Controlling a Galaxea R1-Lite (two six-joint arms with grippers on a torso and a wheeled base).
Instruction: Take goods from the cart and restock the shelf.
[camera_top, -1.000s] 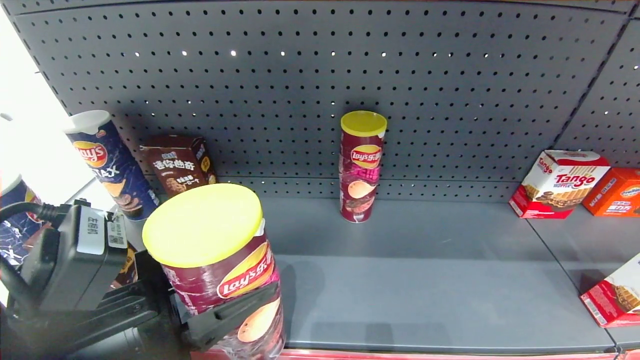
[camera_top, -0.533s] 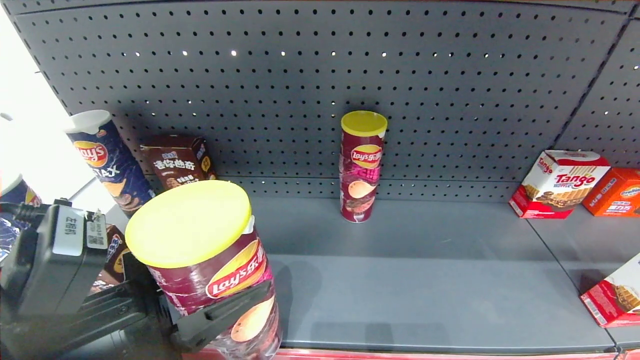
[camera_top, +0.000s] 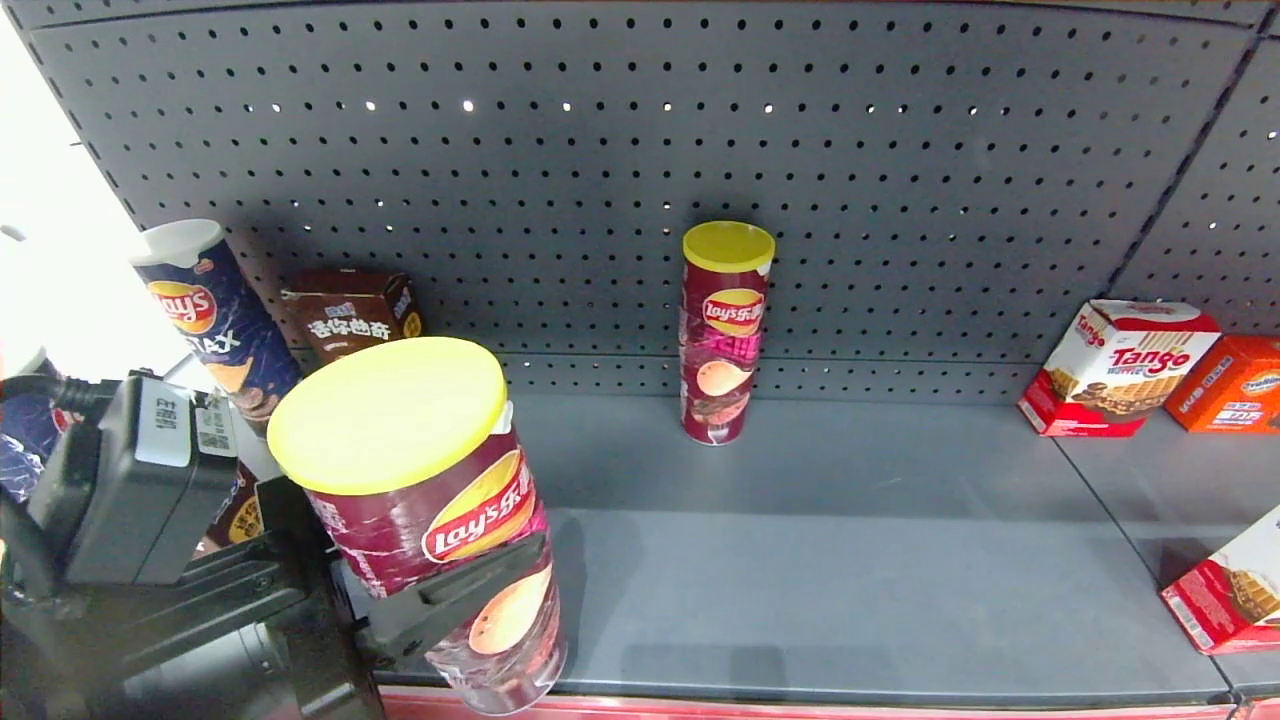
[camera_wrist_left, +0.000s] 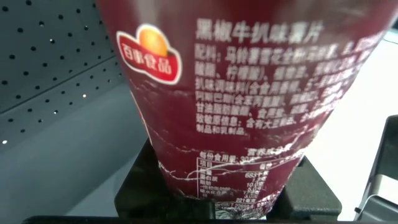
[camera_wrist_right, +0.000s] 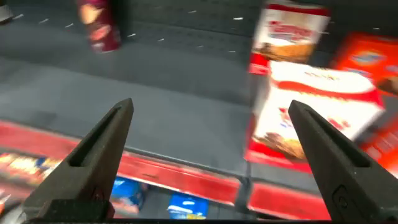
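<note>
Placing step: left gripper (camera_top: 400, 610) is clamping the yellow-lidded chip can (camera_top: 430, 510) at the shelf (camera_top: 850, 580) front, left of the standing chip can (camera_top: 727, 335). Right gripper (camera_wrist_right: 211, 155) is gaping, empty. Next, likely: lowering it upright, then releasing.

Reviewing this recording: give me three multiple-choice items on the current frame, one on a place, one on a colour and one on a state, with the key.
1. Where does the free maroon can stand?
A) at the back of the shelf, by the pegboard
B) lying at the front edge
C) hanging from a hook

2. What colour is the lid of the held can in the left gripper?
A) white
B) yellow
C) red

3. How is the right gripper?
A) shut on a box
B) shut on a can
C) open and empty

Key: 1 A, it stands upright close to the perforated back panel. 2 B, the head view shows its yellow top. 3 C, its fingers stand wide apart with nothing between them.
</note>
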